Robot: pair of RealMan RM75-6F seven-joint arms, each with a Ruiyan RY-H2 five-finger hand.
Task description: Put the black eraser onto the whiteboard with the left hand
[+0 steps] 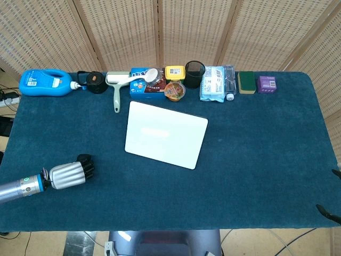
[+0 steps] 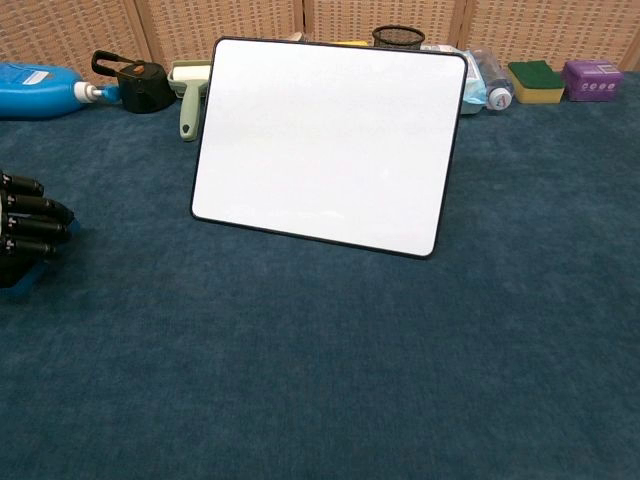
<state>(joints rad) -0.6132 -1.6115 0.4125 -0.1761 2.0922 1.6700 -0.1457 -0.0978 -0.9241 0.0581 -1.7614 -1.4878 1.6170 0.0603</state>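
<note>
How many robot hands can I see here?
2. The left hand is at the table's near left, fingers curled. Only dark fingertips of the right hand poke in at the right edge; the rest is out of frame.
</note>
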